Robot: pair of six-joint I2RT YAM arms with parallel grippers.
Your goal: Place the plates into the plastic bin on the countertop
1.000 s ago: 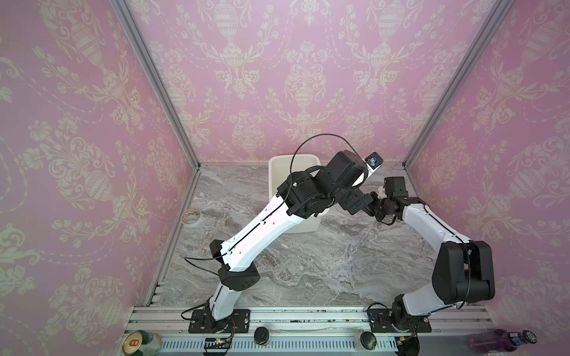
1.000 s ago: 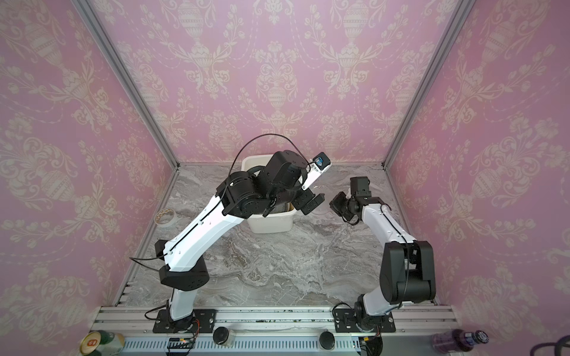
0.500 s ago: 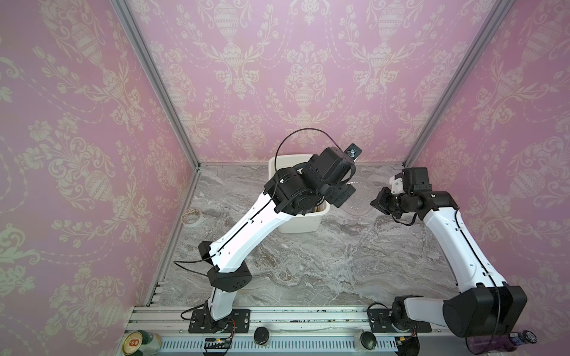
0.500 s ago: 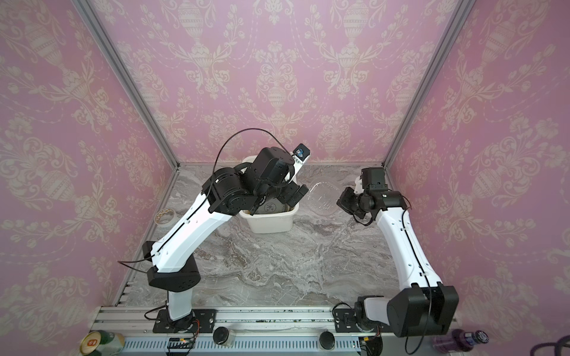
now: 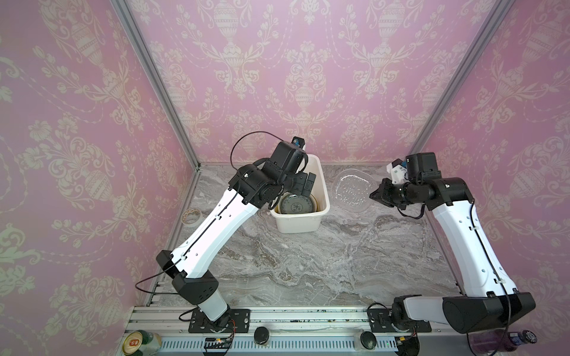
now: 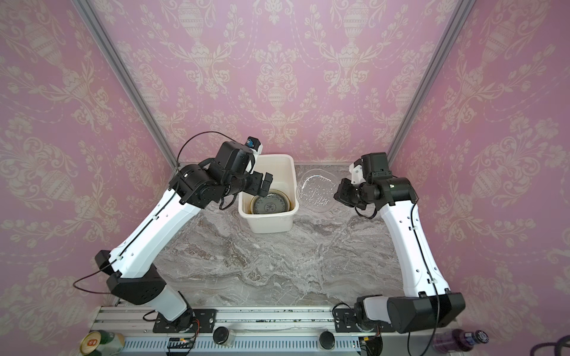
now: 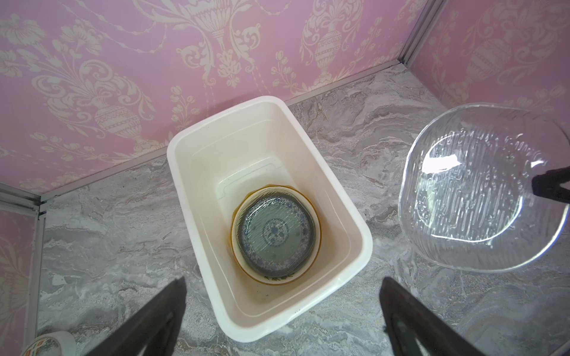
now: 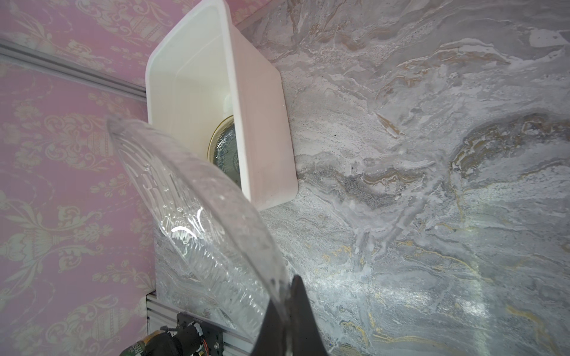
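Worktop (image 5: 308,271) comes first from my seat: a grey marble pattern running back from the rail, with a can (image 5: 135,342) and a purple bottle (image 5: 499,339) at the two front corners. A roll of tape (image 5: 192,215) lies by the left wall.

Farther in, the white plastic bin (image 5: 297,222) stands on the worktop toward the back wall, its long side running away from me. Plates lie stacked flat on its floor at the near end, with a blue-patterned plate (image 7: 274,234) on top and a cream rim showing under it. My left gripper (image 5: 308,185) hangs above the bin with its fingers (image 7: 160,308) spread wide and nothing between them.

To the right of the bin, and apart from it, my right gripper (image 5: 374,195) has its fingers (image 8: 300,317) pinched on the rim of a clear glass plate (image 5: 351,191). That plate is tilted and reaches from the fingers toward the bin. Pink patterned wallpaper closes the back.
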